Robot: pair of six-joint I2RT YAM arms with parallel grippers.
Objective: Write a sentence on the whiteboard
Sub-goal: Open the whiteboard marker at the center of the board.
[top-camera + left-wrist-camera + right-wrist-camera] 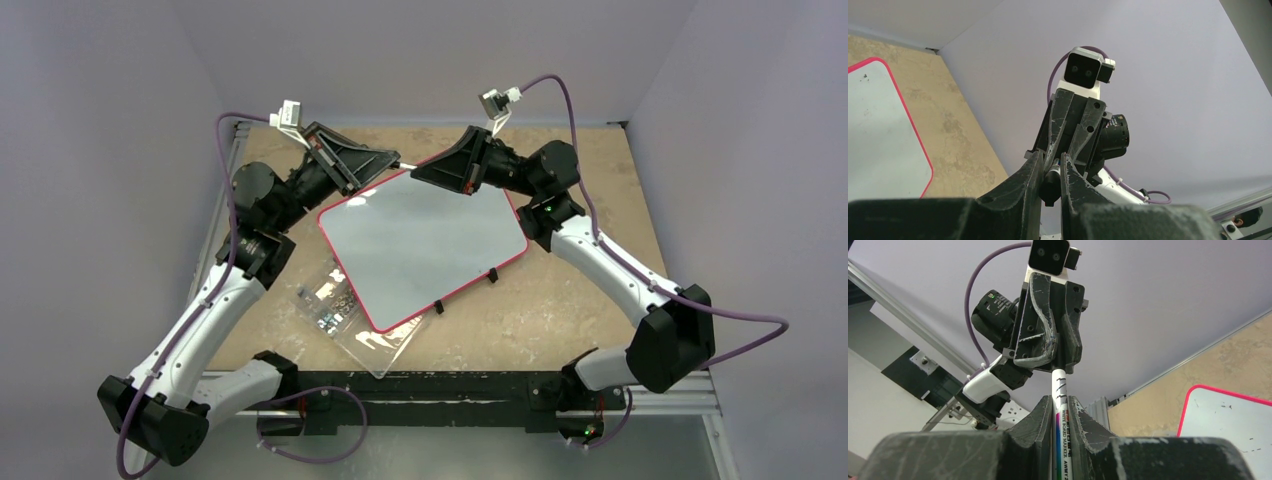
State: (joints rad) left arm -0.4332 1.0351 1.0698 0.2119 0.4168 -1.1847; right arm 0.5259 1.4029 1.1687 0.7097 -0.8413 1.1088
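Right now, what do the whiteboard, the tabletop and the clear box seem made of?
Whiteboard: smooth white panel with a sheen, perhaps melamine or coated steel; its thin red rim looks plastic.
Tabletop: matte, mottled tan, likely worn wood or particleboard.
Box: clear hard plastic, contents visible through it.

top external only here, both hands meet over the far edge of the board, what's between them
observer: a white marker. The right wrist view shows the right hand closed on its printed barrel.
operator: and the left hand
observer: from the left wrist view, the left hand grips the marker's black end.
operator: anything written on the board
observer: no words. The right wrist view shows only a few small black specks near one corner of the whiteboard.
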